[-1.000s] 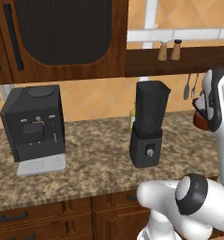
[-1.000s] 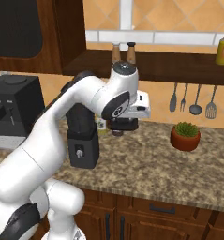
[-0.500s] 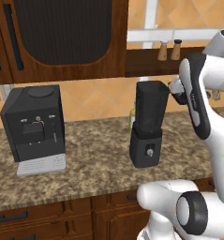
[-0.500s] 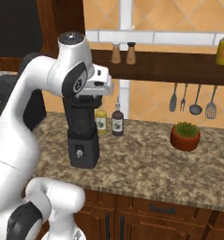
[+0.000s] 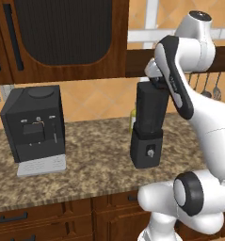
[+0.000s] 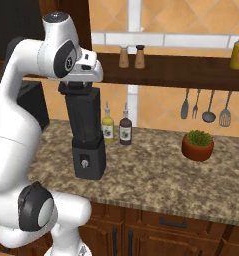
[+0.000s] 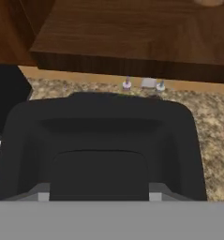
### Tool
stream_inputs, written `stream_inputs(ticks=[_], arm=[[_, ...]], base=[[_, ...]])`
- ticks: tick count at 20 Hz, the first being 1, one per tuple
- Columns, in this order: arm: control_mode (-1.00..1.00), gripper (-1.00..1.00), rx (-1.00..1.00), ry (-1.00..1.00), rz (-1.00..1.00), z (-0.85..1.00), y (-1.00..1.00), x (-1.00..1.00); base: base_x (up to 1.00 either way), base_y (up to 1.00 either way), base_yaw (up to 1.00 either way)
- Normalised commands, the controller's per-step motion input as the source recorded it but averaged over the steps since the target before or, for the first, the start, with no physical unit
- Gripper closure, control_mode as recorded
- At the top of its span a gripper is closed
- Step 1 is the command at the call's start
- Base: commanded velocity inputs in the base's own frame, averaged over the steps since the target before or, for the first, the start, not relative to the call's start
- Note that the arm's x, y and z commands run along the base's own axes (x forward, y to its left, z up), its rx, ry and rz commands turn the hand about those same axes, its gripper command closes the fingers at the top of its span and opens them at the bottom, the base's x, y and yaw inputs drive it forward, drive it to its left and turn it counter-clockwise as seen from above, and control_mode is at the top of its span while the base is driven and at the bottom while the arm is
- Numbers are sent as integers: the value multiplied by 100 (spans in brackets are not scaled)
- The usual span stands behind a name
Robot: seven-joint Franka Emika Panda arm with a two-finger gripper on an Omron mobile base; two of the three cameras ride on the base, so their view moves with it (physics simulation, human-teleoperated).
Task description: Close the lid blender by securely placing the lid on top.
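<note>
Above the blender (image 5: 149, 127), arm bent over, jaws clamped on lid (image 6: 79, 89)

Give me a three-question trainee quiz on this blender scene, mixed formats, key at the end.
1. True or false: the gripper is directly above the blender.
2. What stands nearest the blender on the counter? A) potted plant B) two bottles C) coffee machine
3. Fill in: the hand view looks down into the blender's open ____.

Key: 1 true; 2 B; 3 jar.
</note>
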Motion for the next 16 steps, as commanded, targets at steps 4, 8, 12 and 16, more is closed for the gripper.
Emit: stream_inputs(ticks=[4,8,12,16], arm=[[-100,100,0,8,0,-8,18,75],[-100,100,0,2,0,-31,5,34],[-100,100,0,0,0,-45,0,0],[-100,100,0,0,0,-34,0,22]], base=[[0,0,0],[0,0,0],[0,0,0],[0,0,0]])
